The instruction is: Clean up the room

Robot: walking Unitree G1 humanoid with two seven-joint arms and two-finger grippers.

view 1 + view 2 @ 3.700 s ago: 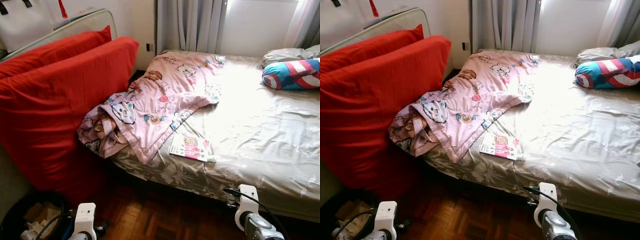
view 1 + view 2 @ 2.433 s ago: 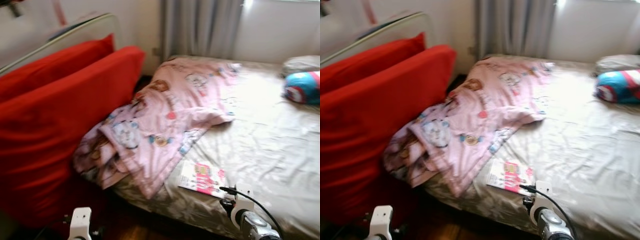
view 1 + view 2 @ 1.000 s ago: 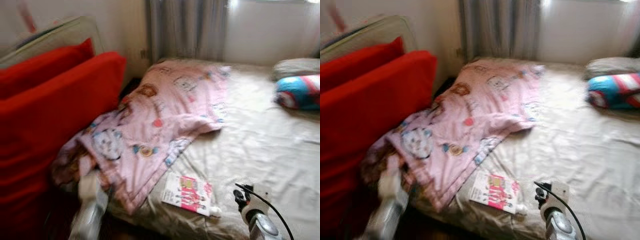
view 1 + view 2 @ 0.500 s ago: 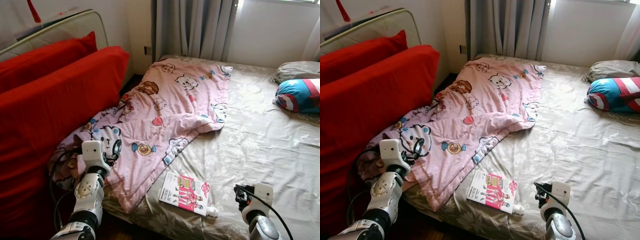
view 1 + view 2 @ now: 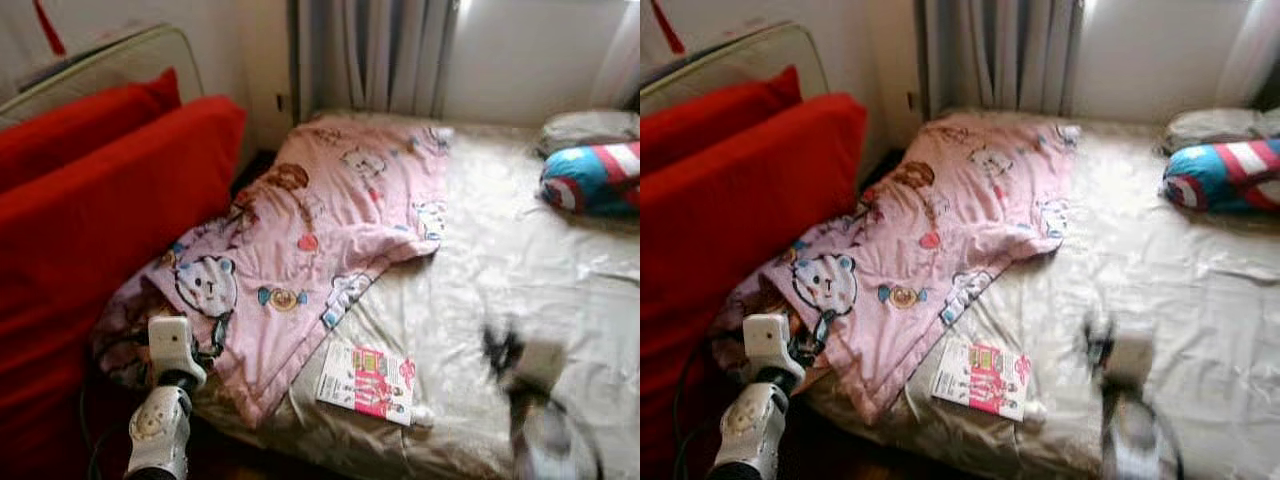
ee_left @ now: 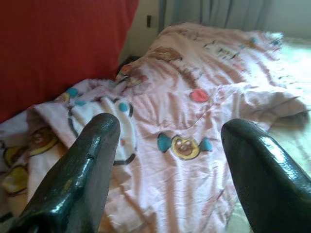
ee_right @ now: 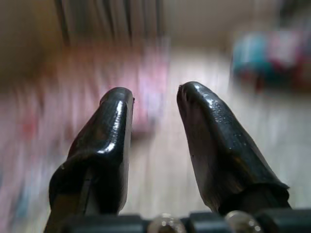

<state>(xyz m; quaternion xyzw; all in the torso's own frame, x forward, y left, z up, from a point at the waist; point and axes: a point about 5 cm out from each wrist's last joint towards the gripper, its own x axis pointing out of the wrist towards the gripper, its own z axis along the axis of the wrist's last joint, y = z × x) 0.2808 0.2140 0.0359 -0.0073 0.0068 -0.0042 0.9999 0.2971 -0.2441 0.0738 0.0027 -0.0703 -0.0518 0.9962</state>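
Observation:
A crumpled pink blanket printed with cartoon bears lies across the left half of the bed and spills over its near left corner. A pink and white magazine lies flat on the sheet near the front edge, just right of the blanket's hem. My left gripper hovers open at the blanket's hanging corner; in the left wrist view its fingers stand wide apart over the blanket, holding nothing. My right gripper is a blurred shape above the sheet, right of the magazine. Its fingers are apart, with nothing between them.
Big red cushions lean upright along the bed's left side, close to my left arm. A striped blue, red and white pillow and a grey one lie at the far right. Curtains hang behind. A small white object sits by the magazine.
I have walked up close to the bed. My left arm has come up to the blanket's corner. My right arm has risen over the sheet and is blurred.

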